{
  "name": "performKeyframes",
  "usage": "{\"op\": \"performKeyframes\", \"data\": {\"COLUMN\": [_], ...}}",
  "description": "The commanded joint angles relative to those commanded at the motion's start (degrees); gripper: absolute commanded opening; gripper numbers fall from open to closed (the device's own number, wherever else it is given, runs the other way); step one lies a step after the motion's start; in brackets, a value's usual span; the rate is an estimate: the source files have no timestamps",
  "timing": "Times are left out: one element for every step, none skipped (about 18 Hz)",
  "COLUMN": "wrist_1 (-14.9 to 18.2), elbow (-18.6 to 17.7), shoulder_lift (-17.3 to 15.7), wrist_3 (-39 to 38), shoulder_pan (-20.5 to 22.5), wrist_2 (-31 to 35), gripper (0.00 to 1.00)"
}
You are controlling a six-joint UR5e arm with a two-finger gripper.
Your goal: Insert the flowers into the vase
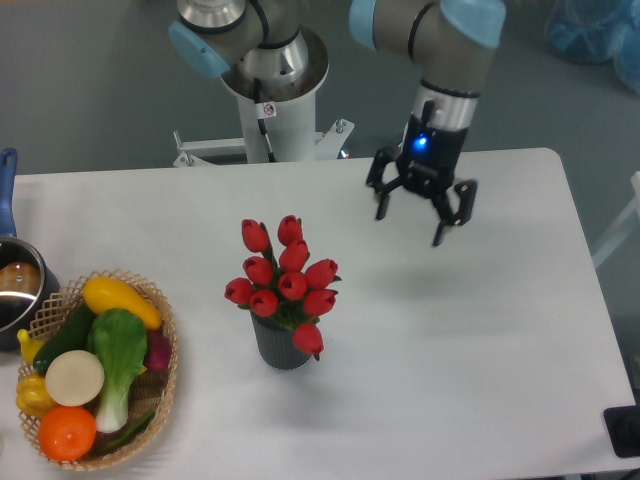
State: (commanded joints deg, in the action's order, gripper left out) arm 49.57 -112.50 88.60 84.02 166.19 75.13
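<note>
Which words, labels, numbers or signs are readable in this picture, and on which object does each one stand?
No text can be read.
Small red and white sticker on the white robot base column: too small to read.
Gripper: only a blue light on its body, no readable marking.
Flowers, vase, wicker basket, metal pot: no text visible.

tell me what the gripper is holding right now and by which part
Nothing. The gripper is open and empty, up over the table, apart from the flowers, which stand in the vase.
</note>
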Motion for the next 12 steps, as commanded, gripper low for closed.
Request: {"op": "performKeyframes", "data": {"wrist_1": [0.1,0.6,1.2,1.8,2.7,3.8,5.0,6.1,6.7,7.0,6.9,7.0], "elbow": [-0.1,0.0,0.0,0.1,0.0,0.0,0.2,0.2,0.2,0.2,0.2,0.3], "shoulder_lift": [-0.8,-1.4,-1.9,-2.4,-3.2,-4.1,-4.9,-5.8,-6.2,-6.3,-6.3,-6.3], "wrist_3": [0.1,0.4,1.2,3.0,5.3,7.6,9.6,10.9,11.5,11.5,11.5,11.5], "shoulder_pan": [1.1,1.9,2.6,3.7,4.7,6.1,7.5,9.0,10.2,11.3,12.0,12.9], "wrist_2": [1.3,2.4,3.3,4.4,5.5,6.3,6.9,7.0,6.9,6.7,6.4,6.4], "gripper": [1.0,1.0,1.0,1.0,1.0,1.0,1.0,1.0,1.0,1.0,1.0,1.0]}}
